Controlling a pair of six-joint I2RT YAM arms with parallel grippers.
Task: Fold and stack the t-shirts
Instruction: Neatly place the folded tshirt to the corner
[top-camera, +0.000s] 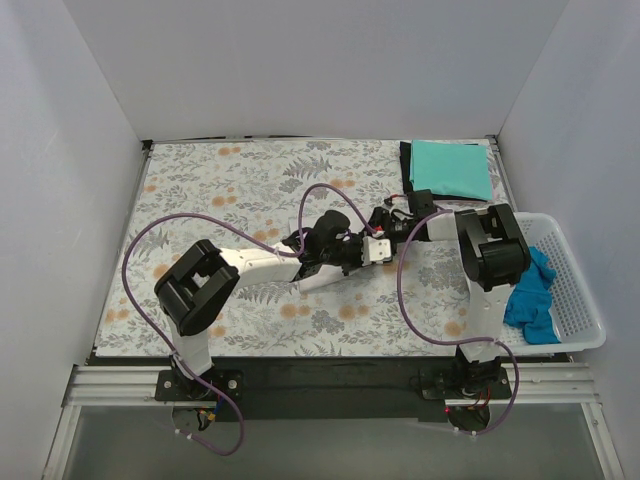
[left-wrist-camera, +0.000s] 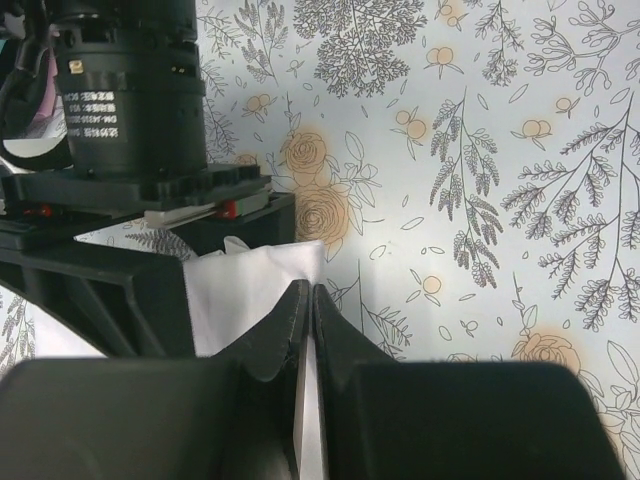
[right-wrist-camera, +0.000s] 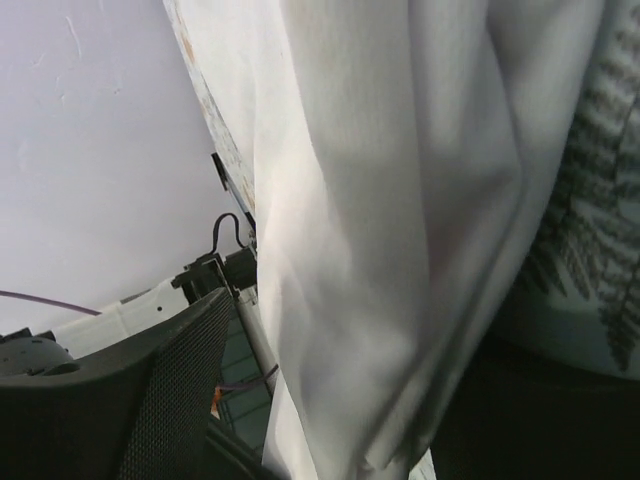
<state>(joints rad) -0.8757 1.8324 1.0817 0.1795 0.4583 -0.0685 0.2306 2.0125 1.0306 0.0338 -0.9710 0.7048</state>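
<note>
A white t-shirt (left-wrist-camera: 250, 290) is bunched up at the middle of the table, mostly hidden under both arms in the top view. My left gripper (left-wrist-camera: 305, 292) is shut on a fold of it, which shows pinched between the black fingers. In the right wrist view the same white t-shirt (right-wrist-camera: 400, 200) hangs in folds between the jaws of my right gripper (right-wrist-camera: 365, 330), which stand wide apart, with a gap beside the left finger (right-wrist-camera: 170, 400). The two grippers meet close together, left gripper (top-camera: 352, 257) and right gripper (top-camera: 378, 245). A teal t-shirt (top-camera: 452, 168) lies folded on a dark t-shirt (top-camera: 407, 165) at the back right.
A white lattice basket (top-camera: 582, 300) at the right edge holds a crumpled bright blue t-shirt (top-camera: 530, 295). The floral table cloth (top-camera: 220, 190) covers the table. Purple cables (top-camera: 405, 300) loop over the table around both arms.
</note>
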